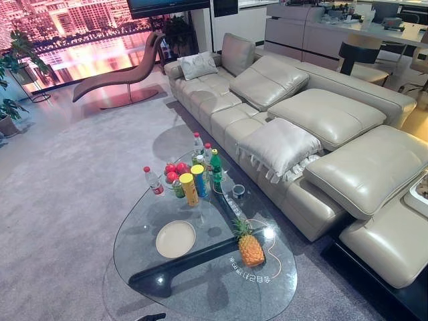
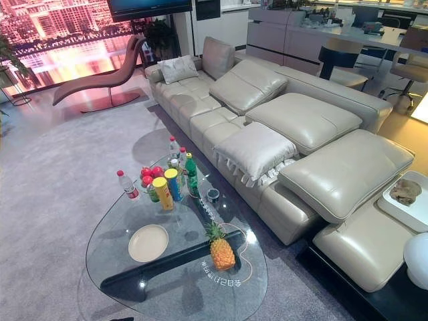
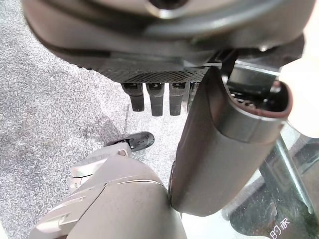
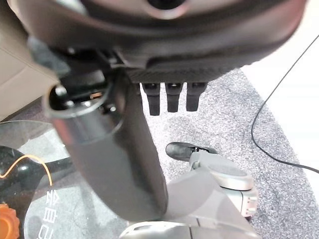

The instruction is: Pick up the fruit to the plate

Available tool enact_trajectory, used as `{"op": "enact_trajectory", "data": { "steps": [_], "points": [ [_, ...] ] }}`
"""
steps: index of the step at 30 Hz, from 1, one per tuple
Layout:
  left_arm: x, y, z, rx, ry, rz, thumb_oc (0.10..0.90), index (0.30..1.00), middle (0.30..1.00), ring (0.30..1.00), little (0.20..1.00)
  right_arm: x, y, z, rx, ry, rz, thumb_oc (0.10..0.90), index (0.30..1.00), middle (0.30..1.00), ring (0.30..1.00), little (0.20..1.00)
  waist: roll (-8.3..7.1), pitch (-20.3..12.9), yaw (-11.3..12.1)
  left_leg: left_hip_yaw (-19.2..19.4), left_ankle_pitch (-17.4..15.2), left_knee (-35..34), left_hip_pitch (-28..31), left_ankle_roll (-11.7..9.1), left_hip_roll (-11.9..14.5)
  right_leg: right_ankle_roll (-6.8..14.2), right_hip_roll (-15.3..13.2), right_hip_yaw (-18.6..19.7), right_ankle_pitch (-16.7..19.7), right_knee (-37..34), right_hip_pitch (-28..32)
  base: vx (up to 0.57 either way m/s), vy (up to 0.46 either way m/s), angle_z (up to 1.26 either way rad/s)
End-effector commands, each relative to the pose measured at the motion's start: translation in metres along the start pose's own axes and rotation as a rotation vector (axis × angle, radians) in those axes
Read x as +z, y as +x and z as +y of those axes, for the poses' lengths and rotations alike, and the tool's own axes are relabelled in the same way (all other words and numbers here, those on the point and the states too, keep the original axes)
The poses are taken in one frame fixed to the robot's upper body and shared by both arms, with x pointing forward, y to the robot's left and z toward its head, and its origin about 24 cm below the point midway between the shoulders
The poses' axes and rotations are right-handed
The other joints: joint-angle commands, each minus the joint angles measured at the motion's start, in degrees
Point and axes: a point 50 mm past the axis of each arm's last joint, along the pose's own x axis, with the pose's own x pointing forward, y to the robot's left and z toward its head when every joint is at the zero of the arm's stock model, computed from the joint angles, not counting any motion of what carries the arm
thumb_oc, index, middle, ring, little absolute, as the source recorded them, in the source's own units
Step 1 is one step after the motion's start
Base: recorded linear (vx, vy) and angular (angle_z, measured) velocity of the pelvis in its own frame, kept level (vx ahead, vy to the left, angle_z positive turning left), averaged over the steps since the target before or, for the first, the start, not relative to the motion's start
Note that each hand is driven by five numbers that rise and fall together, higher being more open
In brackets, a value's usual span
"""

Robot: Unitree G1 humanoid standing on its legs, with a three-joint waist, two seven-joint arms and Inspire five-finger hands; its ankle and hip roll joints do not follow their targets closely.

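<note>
A pineapple (image 1: 251, 249) lies on its side on the near right part of the glass coffee table (image 1: 134, 247). An empty cream plate (image 1: 175, 239) lies to its left on the glass. Red apples (image 1: 175, 169) are grouped at the table's far end, behind the cans. My left hand (image 3: 164, 74) hangs over the carpet beside the table's edge, its fingers (image 3: 155, 97) straight and nothing in it. My right hand (image 4: 169, 64) hangs the same way with straight fingers (image 4: 172, 97), also empty. Both hands are well short of the fruit and the plate.
A yellow can (image 1: 189, 189), a blue can (image 1: 199, 179), a green bottle (image 1: 215, 167) and clear water bottles (image 1: 154, 180) crowd the table's far end. A beige leather sofa (image 1: 321, 120) runs along the right, with a loose cushion (image 1: 279, 146). Grey carpet lies to the left.
</note>
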Motion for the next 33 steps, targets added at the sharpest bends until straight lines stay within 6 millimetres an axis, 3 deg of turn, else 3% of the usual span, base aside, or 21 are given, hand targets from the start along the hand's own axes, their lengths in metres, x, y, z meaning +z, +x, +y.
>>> {"op": "enact_trajectory", "data": {
  "steps": [1, 11, 14, 19, 24, 28, 29, 33],
  "points": [
    [0.026, 0.002, 0.007, 0.015, 0.006, -0.038, 0.800, 0.900, 0.900, 0.900, 0.900, 0.022, 0.001, -0.012, -0.052, -0.024, -0.033, 0.800, 0.900, 0.900, 0.900, 0.900, -1.11, 2.96, 1.66, 0.14, -4.94, 0.36, 3.42, -0.46, 0.43, 0.63, -1.74, -2.01, 0.25, 0.28, 0.32, 0.00, 0.000, 0.00],
    [0.039, 0.002, 0.005, 0.022, -0.027, -0.085, 0.800, 0.900, 0.900, 0.900, 0.900, 0.032, 0.000, -0.021, -0.083, -0.054, -0.054, 0.800, 0.900, 0.900, 0.900, 0.900, -0.01, 8.53, 1.85, -0.69, -2.70, 0.36, -2.37, -0.20, -0.71, 0.66, -2.67, -1.70, 2.42, 0.28, -5.35, -0.05, 0.017, 0.01],
    [0.054, 0.001, 0.006, 0.025, -0.033, -0.134, 0.800, 0.900, 0.900, 0.900, 0.900, 0.045, -0.001, -0.027, -0.107, -0.048, -0.091, 0.800, 0.900, 0.900, 0.900, 0.900, 0.79, 13.30, 2.02, -2.17, -1.92, 0.36, -6.56, 0.46, -2.35, 0.38, -2.82, -0.70, 3.80, 0.28, -10.01, -0.15, 0.019, 0.04],
    [0.062, 0.000, 0.009, 0.011, -0.045, -0.162, 0.800, 0.900, 0.900, 0.900, 0.900, 0.060, -0.003, -0.038, -0.142, -0.042, -0.136, 0.800, 0.900, 0.900, 0.900, 0.900, 1.46, 17.76, 1.96, -3.44, -0.96, 0.36, -10.71, 1.07, -3.58, -0.06, -2.41, 0.17, 5.03, 0.32, -14.60, -0.12, 0.027, 0.05],
    [0.088, -0.003, 0.013, -0.012, -0.085, -0.238, 0.800, 0.900, 0.900, 0.900, 0.900, 0.095, -0.010, -0.057, -0.221, 0.008, -0.267, 0.800, 0.900, 0.900, 0.900, 0.900, 1.92, 22.17, 1.65, -2.93, -0.06, 0.36, -14.28, 1.29, -4.03, -0.65, -1.80, 0.73, 4.49, 3.29, -19.38, -0.12, 0.044, 0.00],
    [0.126, -0.010, 0.014, -0.036, -0.151, -0.368, 0.800, 0.900, 0.900, 0.900, 0.900, 0.136, -0.025, -0.072, -0.374, 0.058, -0.478, 0.800, 0.900, 0.900, 0.900, 0.900, 1.96, 26.79, 1.11, -1.87, 0.38, 4.30, -19.83, 1.34, -4.39, -1.15, -1.84, 1.63, 4.01, 7.80, -25.68, -0.17, 0.035, -0.05],
    [0.137, -0.013, 0.015, -0.037, -0.200, -0.417, 0.800, 0.900, 0.900, 0.900, 0.900, 0.152, -0.033, -0.074, -0.421, 0.109, -0.564, 0.800, 0.900, 0.900, 0.900, 0.900, 1.76, 27.35, 0.95, -1.61, 0.16, 6.00, -22.65, 1.41, -4.50, -1.09, -1.87, 1.76, 3.96, 9.12, -28.41, -0.18, -0.013, -0.09],
    [0.164, -0.023, 0.022, -0.008, -0.314, -0.561, 0.800, 0.900, 0.900, 0.900, 0.900, 0.180, -0.046, -0.069, -0.473, 0.181, -0.705, 0.800, 0.900, 0.900, 0.900, 0.900, 0.88, 27.35, 0.79, -1.57, -0.58, 11.66, -30.48, 1.65, -4.81, -1.02, -2.06, 2.31, 3.59, 13.66, -35.91, -0.14, -0.029, 0.00]
  ]
}}
